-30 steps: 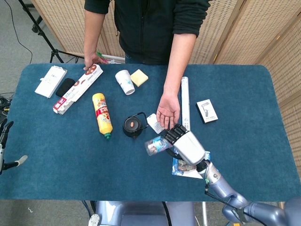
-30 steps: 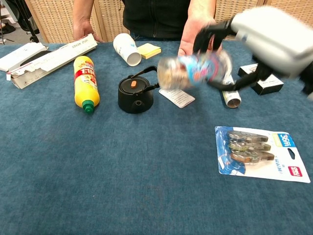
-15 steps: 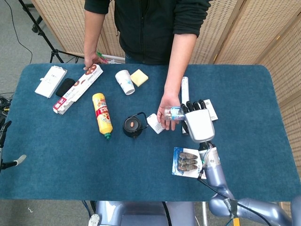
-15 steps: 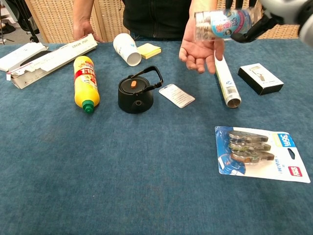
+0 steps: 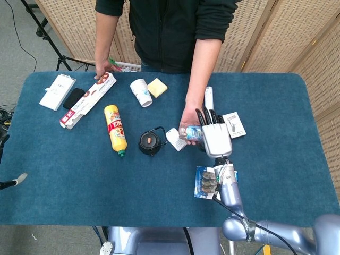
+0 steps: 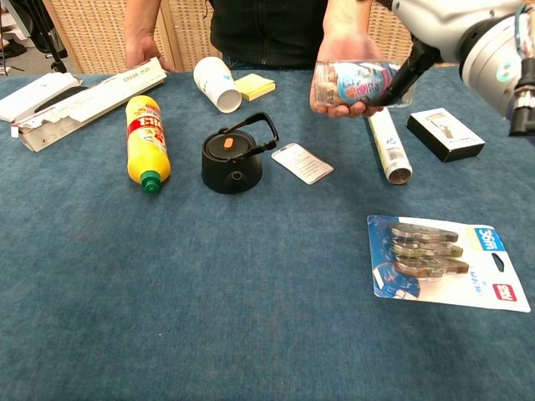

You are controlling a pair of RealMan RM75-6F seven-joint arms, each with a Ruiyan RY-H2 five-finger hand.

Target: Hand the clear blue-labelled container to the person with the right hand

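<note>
The clear blue-labelled container (image 5: 190, 133) (image 6: 359, 83) lies on its side in the person's upturned palm (image 6: 333, 105) (image 5: 187, 118), whose fingers curl up around it. My right hand (image 5: 215, 137) (image 6: 456, 25) has opened at the container's right end; its dark fingers (image 6: 401, 77) are stretched out beside that end. Only a sliver of my left hand (image 5: 11, 182) shows at the far left edge of the head view, well above the table, its fingers apart and holding nothing.
Below the hand-over lie a rolled tube (image 6: 386, 146), a white card (image 6: 302, 162) and a black box (image 6: 445, 134). A blister pack (image 6: 443, 263) sits front right. A black kettle (image 6: 232, 159), a yellow bottle (image 6: 146, 138), a cup (image 6: 216, 83) and cartons (image 6: 79, 102) stand further left.
My right hand carried the container from low over the table up and away to the person's hand. It now rests in the palm, and the person's fingers have curled around it.
</note>
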